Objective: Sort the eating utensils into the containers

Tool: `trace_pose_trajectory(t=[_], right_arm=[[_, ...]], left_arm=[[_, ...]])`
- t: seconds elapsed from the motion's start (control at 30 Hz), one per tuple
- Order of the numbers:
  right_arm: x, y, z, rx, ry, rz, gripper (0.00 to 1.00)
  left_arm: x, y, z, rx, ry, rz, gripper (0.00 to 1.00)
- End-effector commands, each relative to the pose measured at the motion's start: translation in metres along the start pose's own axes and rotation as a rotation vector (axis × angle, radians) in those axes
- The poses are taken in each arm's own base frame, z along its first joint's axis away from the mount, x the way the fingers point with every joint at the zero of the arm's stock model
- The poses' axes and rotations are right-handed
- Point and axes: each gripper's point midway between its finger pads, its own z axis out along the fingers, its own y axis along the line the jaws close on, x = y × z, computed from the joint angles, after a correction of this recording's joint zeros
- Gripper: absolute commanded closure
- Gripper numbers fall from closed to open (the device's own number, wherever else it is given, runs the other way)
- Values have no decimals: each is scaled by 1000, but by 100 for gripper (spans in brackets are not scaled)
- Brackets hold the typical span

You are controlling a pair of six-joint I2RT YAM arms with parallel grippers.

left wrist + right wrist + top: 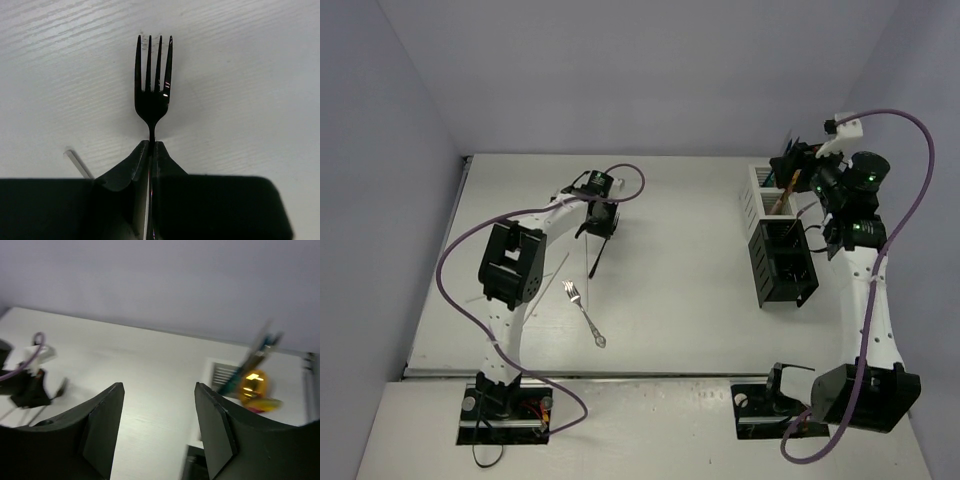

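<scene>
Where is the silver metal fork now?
Top view: the silver metal fork lies flat on the white table, left half, near the left arm's lower link.

Glossy black on the four-tined fork (pixel 152 95), with small white glints along the tines, over a white table (pixel 250 75) streaked with fine grey grain. Bright silver on the loose fork (pixel 584 313), purple on the cables (pixel 900 113), black on the longer slatted box (pixel 785 270) and white on the small box (pixel 757 192). Shiny gold on the spoon (pixel 254 382) (teal on a blurred handle (pixel 233 386) just beside it), pale lilac on the walls (pixel 620 70).
</scene>
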Motion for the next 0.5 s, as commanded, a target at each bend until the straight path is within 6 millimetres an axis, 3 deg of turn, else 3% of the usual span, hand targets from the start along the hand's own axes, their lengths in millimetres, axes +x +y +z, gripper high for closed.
trace_pose_trajectory(t=[0.0,0.07,0.17,0.33,0.47], right_arm=[[-26,82,13,-180,-35,129,44],[-21,107,24,-224,-10,172,44],[-3,147,48,-283,61,243,44],[17,186,73,-349,142,308,42],[14,208,81,-397,147,297,40]], left_arm=[[-85,-53,-128,179,-349,45,100],[-93,-67,-162,211,-416,63,100],[-93,-86,-194,249,-467,81,100],[-89,-108,-220,294,-507,102,100],[-87,-124,-234,325,-528,141,100]])
